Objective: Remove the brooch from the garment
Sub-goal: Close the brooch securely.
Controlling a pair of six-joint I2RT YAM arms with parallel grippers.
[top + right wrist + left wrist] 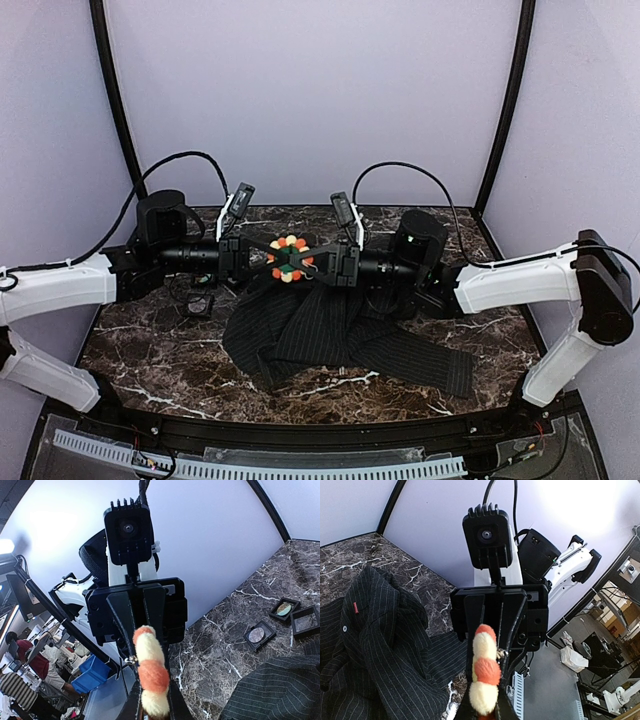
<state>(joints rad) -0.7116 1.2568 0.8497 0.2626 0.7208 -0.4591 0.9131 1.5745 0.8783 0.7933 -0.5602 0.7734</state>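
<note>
You have both claws meeting tip to tip above the marble table (150, 340), the left gripper (268, 256) reaching in from one side and the right gripper (312, 262) from the other; the brooch (290, 258) sits right between them, pinched in the fingers of each. Your left claw is clamped on it; your right claw is closed on it too, and in each wrist view the claw's own fingers run up either side of the brooch.

From above, the brooch reads as a small round flower: a green centre, then a ring of beads in orange, red and pale cream. From either wrist you see it edge-on, as a short stack of fuzzy little balls that alternate cream-yellow and orange, with a small bit of metal at one edge.

The garment (320, 335) lies crumpled on the table below the claws; it is black with fine pinstripes, and the left wrist view picks out a pale button and a small red tag on it. The brooch is held up in the claws, above the cloth; the fabric shows off to one side of it in each wrist view.

Three small square black boxes (258, 635) rest on the marble below, off to one side of the right claw's fingers.
</note>
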